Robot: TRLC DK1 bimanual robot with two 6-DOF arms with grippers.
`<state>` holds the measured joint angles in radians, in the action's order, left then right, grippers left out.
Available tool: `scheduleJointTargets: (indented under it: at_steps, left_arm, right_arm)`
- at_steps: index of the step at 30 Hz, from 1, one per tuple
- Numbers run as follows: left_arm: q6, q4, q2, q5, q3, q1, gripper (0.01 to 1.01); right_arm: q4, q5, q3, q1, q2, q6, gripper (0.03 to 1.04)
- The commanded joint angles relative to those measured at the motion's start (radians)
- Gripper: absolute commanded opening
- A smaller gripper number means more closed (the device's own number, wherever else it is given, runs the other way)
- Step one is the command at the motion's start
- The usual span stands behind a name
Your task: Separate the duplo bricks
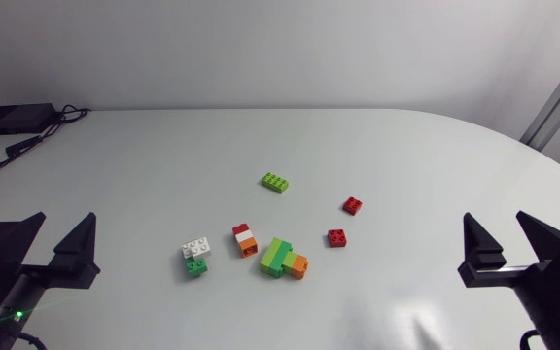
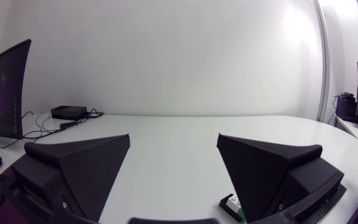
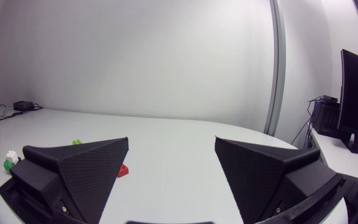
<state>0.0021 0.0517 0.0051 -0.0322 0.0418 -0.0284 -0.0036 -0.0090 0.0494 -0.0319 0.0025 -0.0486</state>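
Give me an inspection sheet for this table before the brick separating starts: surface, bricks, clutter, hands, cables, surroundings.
Surface: white table, rounded at the far edge.
Job's things: three joined groups near the middle, namely the white-on-green stack, the red-white-orange stack and the green-lime-orange cluster. Lying singly are the lime brick, the farther red brick and the nearer red brick.
Clutter: black box at the far left corner.
Hands: left hand and right hand are both open and empty, at the near side edges, apart from all bricks.
Cables: cables lead from the black box toward the left edge.
Surroundings: white wall behind the table, monitors to the left and right.
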Motion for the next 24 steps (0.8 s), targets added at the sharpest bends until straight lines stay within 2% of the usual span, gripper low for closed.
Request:
scheduleJointTargets:
  at_steps: [1, 15, 19, 24]
  left_arm:
    - [-0.010, 0.013, -0.019, 0.003, 0.058, -0.002, 0.980]
    - [-0.014, 0.135, 0.007, 0.002, 0.237, -0.034, 0.969]
    - [-0.021, 0.181, 0.091, 0.002, 0.306, -0.036, 0.954]
    - [-0.042, 0.274, 0.243, 0.002, 0.414, -0.061, 0.956]
  right_arm:
    - [-0.016, -0.002, 0.041, 0.007, -0.010, 0.012, 1.00]
    - [-0.088, -0.002, 0.144, 0.018, -0.002, -0.014, 1.00]
    - [-0.096, -0.002, 0.175, 0.020, 0.033, -0.030, 1.00]
    - [-0.122, -0.003, 0.259, 0.027, 0.169, -0.033, 1.00]
